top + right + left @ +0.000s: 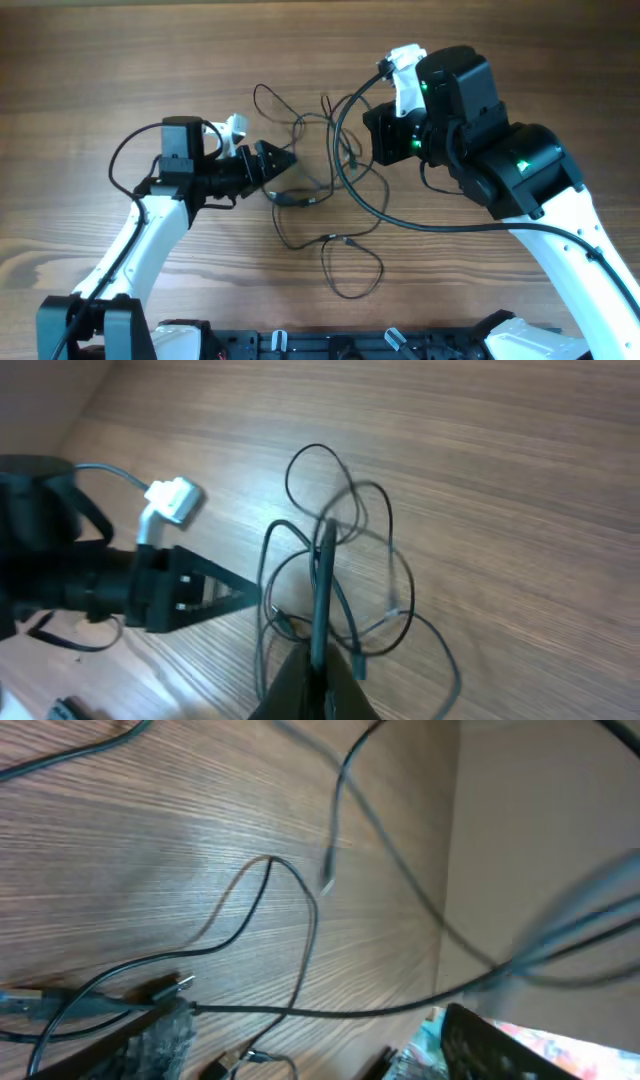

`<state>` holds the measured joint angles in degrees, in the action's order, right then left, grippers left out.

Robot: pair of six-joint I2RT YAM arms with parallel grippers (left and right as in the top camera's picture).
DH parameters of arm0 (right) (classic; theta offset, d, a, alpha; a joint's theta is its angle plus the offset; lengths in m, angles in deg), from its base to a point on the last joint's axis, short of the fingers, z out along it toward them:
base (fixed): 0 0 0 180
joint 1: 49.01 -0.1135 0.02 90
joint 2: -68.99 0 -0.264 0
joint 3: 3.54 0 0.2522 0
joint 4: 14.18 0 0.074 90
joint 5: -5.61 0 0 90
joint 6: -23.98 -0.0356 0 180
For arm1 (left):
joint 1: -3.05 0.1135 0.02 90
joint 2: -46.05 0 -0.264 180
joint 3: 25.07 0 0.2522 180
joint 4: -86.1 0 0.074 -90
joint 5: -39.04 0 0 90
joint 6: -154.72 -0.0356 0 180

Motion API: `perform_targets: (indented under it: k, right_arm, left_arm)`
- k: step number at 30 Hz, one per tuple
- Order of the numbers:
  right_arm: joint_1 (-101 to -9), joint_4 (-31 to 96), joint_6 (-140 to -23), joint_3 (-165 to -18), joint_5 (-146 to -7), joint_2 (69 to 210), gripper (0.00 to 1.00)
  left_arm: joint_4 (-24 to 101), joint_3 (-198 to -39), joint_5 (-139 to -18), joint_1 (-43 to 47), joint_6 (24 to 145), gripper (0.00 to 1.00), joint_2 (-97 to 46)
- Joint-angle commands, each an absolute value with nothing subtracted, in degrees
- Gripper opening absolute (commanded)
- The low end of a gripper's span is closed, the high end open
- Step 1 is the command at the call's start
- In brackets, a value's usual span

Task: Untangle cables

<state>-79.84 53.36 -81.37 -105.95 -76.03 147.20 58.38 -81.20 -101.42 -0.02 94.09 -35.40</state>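
The thin black cables (300,150) lie in a loose tangle on the wooden table between my two arms, with small plug ends (348,240) trailing toward the front. My left gripper (285,160) points right at the tangle's left side. In the left wrist view its fingers (330,1030) stand apart, and one cable (300,1011) runs across the gap at the left finger's tip. My right gripper (315,675) is above the tangle and shut on one cable (318,580), which runs down taut into the loops. In the overhead view the right fingers stick out to the left of the wrist.
A thicker black arm cable (400,222) curves from the right wrist across the table beside the tangle. A white connector (235,127) sticks out of the left wrist. The table edge (450,870) shows in the left wrist view. A black rail (330,345) lines the front.
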Motion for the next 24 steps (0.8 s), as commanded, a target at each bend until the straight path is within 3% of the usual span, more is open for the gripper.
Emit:
perform_targets:
  k: [1, 6, 11, 18, 24]
  right_arm:
    - [-79.93, 53.36, -82.03, -106.45, -77.03, 147.77, 0.04]
    - [-79.93, 53.21, -82.03, -106.45, -75.55, 149.12, 0.04]
    - [-79.93, 53.16, -82.05, -106.45, -74.02, 149.78, 0.04]
    - [-79.93, 52.75, -81.04, -106.45, -70.15, 149.78, 0.04]
    - [-79.93, 52.81, -81.0, -106.45, -69.23, 149.78, 0.04]
  left_arm:
    - [61.9, -81.57, -113.07, 3.78, 92.62, 0.78, -35.38]
    - [74.36, -81.57, -126.64, 3.46, 97.17, 0.7, -35.38]
    - [77.83, -81.57, -119.6, -3.25, 99.11, 0.44, -35.4]
    - [77.74, -81.57, -98.42, -12.67, 111.83, 0.52, -35.4]
    - [78.36, -81.57, -91.73, -17.07, 115.38, 0.54, -35.4]
